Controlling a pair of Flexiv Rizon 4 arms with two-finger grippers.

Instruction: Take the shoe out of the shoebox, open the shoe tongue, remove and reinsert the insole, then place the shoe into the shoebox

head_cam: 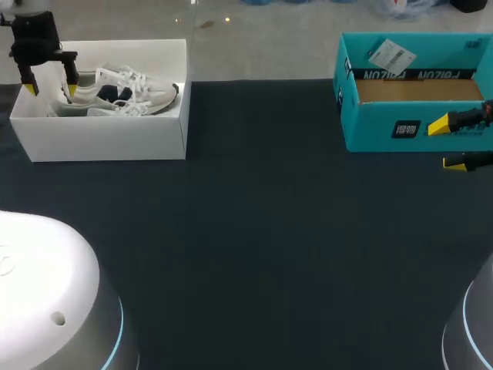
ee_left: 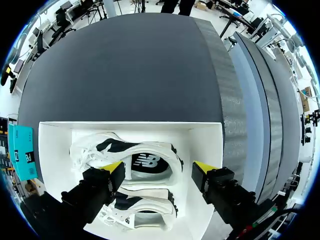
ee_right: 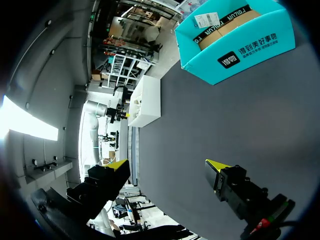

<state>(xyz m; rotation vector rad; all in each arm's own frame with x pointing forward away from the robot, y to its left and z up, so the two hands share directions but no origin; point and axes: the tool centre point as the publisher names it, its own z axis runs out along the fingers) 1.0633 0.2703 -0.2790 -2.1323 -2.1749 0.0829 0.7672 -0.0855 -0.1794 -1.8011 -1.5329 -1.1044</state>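
Observation:
A white shoebox (head_cam: 100, 139) stands at the table's far left. In it lie two white and grey shoes (head_cam: 131, 92) with loose white laces. My left gripper (head_cam: 51, 89) hangs open over the box's left end. In the left wrist view its yellow tips straddle the heel end of one shoe (ee_left: 147, 161), whose dark inside shows, without clasping it. The second shoe (ee_left: 145, 205) stands upright closer to the wrist, inside the shoebox (ee_left: 130, 126). My right gripper (head_cam: 447, 144) stands open and empty at the right edge, well above the dark table (ee_right: 240, 115), far from the shoebox (ee_right: 147, 100).
An open teal cardboard box (head_cam: 385, 127) sits at the far right, just beyond my right gripper, and shows ahead of that gripper (ee_right: 168, 165) as the teal box (ee_right: 235, 45). The dark table top (head_cam: 262, 231) spreads between the two boxes.

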